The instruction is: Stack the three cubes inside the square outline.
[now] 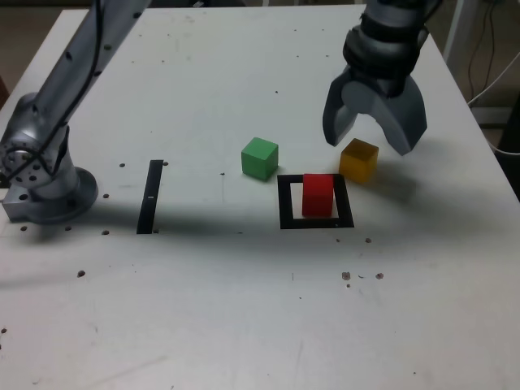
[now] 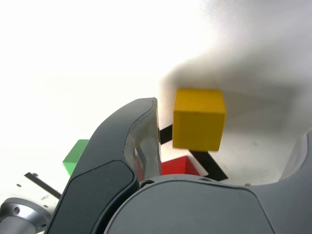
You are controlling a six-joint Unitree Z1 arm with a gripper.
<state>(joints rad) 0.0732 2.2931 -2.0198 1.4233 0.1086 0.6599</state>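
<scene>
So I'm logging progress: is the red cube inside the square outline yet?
Yes. The red cube stands inside the square outline, alone, nothing stacked on it.

The red cube (image 1: 318, 195) stands upright inside the square outline (image 1: 284, 203), a black tape frame with a white centre, right of the middle of the exterior view. The green cube (image 1: 260, 158) sits on the table just above and left of the outline, apart from it. The yellow cube (image 1: 358, 160) rests just above the outline's upper right corner, turned slightly, near the red cube but not touching it.
</scene>
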